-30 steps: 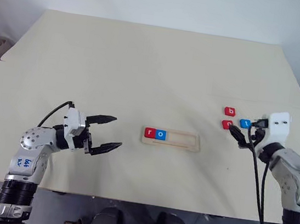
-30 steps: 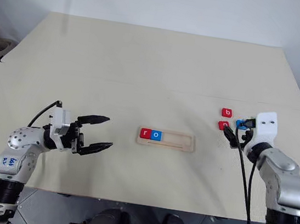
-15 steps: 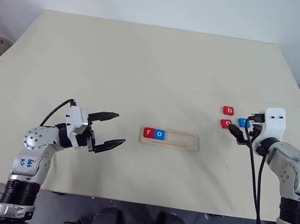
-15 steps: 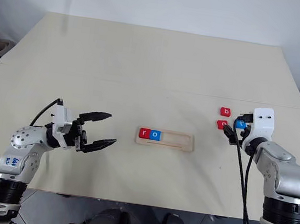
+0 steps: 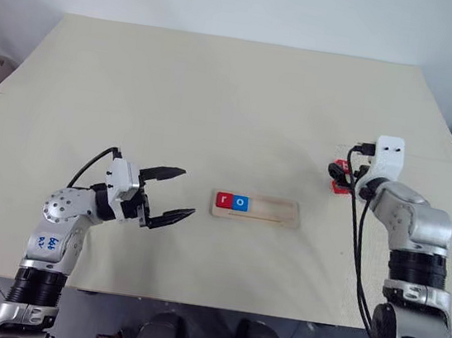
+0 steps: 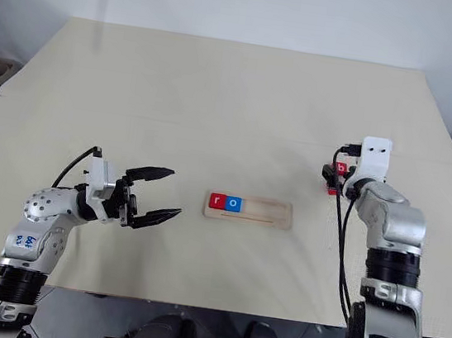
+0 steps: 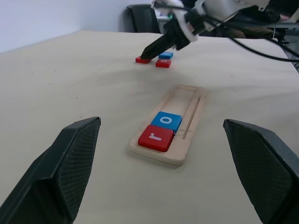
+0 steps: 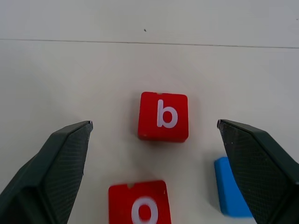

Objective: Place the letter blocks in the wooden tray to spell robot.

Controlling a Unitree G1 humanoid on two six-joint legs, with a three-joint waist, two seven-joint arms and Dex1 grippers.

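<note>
The right gripper (image 8: 154, 135) has advanced, fingers spread, over the red b block (image 8: 163, 116), well apart from the wooden tray (image 5: 256, 208) holding r and o; b goes next. Left gripper (image 5: 174, 192) fingers spread, empty.

The r block (image 5: 224, 199) and o block (image 5: 241, 203) sit at the wooden tray (image 5: 274, 212)'s left end.

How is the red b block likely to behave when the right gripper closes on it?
The red b block looks rigid and flat, so it probably won't bend or roll. It lies low on the table, so pads may have little edge to catch. Its face looks smooth, so it might slip. The right gripper is open above it.
</note>
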